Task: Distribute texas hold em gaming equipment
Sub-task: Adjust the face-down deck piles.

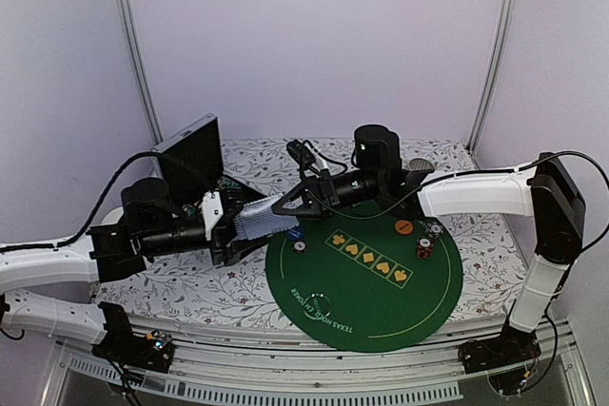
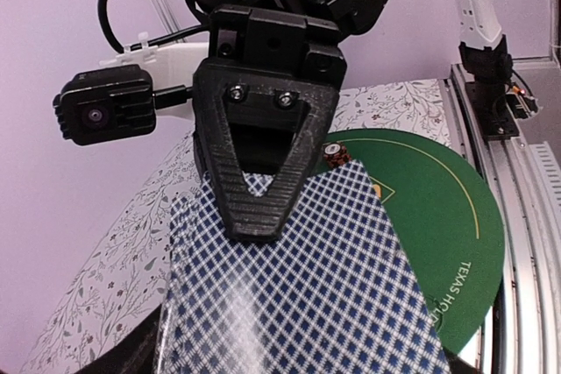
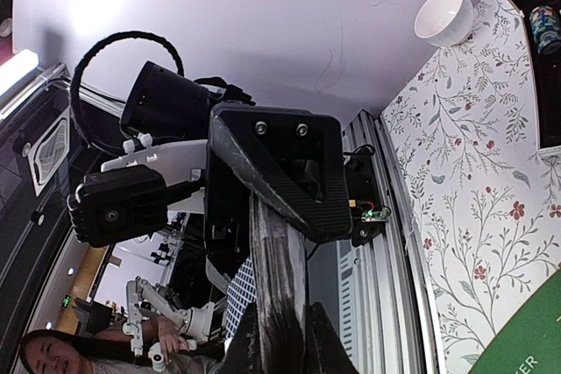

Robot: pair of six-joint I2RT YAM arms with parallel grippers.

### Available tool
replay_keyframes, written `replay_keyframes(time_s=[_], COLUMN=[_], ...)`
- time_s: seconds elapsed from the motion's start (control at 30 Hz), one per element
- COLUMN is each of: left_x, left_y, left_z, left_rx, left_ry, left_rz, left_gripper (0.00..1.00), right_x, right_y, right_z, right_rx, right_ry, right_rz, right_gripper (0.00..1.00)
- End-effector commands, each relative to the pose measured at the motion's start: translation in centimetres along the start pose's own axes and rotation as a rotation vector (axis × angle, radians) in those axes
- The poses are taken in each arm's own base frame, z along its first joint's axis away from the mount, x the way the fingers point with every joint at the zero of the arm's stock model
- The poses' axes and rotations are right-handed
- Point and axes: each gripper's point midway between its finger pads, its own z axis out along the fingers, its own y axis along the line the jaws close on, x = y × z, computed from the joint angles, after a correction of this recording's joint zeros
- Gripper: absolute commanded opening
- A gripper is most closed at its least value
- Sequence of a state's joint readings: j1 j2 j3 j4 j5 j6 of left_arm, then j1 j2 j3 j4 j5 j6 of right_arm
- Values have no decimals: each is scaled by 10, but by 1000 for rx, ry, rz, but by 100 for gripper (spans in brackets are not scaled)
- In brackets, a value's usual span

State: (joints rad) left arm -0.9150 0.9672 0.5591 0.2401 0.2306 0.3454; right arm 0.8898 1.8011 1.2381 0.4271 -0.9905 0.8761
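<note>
- Left hand [image 1: 236,225] part open at cards [image 1: 265,219], raised beside green mat's [image 1: 381,306] left edge.
- Right hand [image 1: 280,206] narrow, pinched on the same cards' far edge.

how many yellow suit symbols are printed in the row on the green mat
5. The suit symbols sit in one slanted row across the middle of the round green mat, running from far left to near right. Nothing covers the row, so none looks hidden.
</note>
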Motion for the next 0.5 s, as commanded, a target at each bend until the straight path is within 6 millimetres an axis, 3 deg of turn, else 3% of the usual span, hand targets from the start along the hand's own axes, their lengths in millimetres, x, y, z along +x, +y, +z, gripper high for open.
replay_keyframes(time_s=[0.0, 0.27, 0.47], left_x=[7, 8, -9], left_y=[-2, -1, -3], left_z=[3, 5, -2], left_rx=[12, 12, 39], left_ry=[26, 32, -4], left_rz=[-6, -8, -68], left_gripper=[71, 61, 88], right_x=[-10, -9, -16], right_y=[30, 29, 28], right_z=[-2, -2, -16], right_rx=[-51, -51, -27], right_ry=[-13, -10, -49], right_rz=[-75, -73, -93], right_gripper=[2, 2, 2])
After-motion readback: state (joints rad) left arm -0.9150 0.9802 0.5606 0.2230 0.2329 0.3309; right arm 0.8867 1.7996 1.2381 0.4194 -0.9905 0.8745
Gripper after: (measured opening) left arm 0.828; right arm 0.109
